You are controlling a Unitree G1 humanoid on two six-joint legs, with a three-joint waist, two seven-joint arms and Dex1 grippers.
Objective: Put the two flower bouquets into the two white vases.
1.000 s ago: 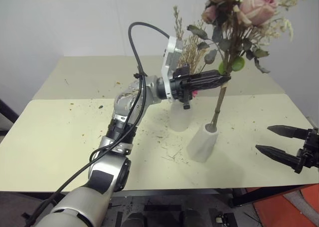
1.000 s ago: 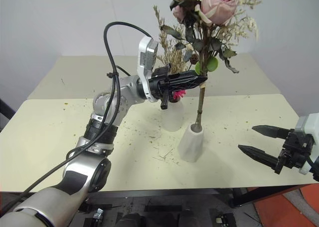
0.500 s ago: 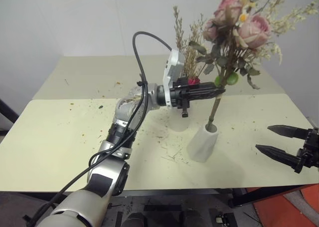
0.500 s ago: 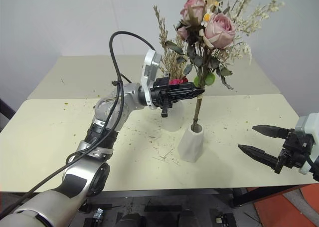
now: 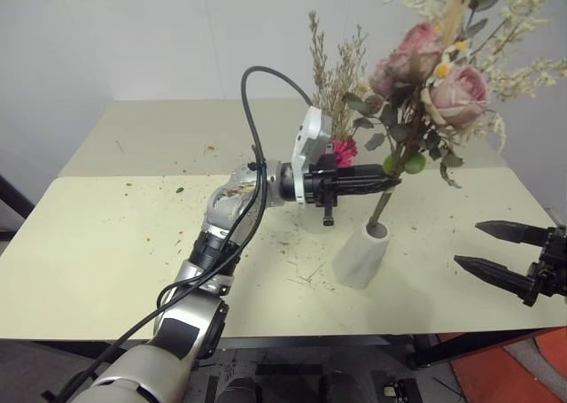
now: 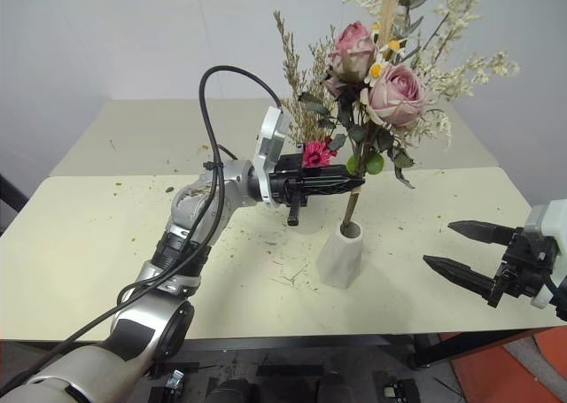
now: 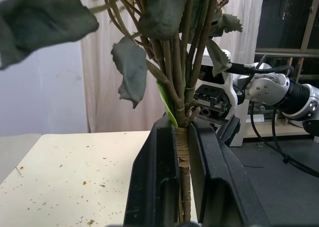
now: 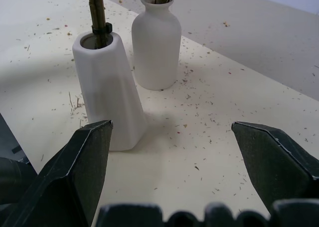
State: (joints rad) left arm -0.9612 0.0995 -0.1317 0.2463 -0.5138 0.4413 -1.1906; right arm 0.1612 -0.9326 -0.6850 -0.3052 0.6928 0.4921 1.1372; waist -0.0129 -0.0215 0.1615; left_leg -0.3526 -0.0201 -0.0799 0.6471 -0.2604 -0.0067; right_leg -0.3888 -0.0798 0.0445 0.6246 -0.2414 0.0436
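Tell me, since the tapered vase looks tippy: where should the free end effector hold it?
Probably low on the tapered vase, at its wider base, coming level from the right end effector's side. The rose stems enter its mouth, so the top is blocked.

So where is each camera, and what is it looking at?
Left and right eye views: on the head, looking down over the table; both arms show, the left gripper holding the rose bouquet in the tapered vase.
Left wrist view: along its fingers, shut on the stems.
Right wrist view: along the right gripper, open, toward both vases, including the bottle vase.
Shared: the tapered vase shows in the eye and right wrist views.
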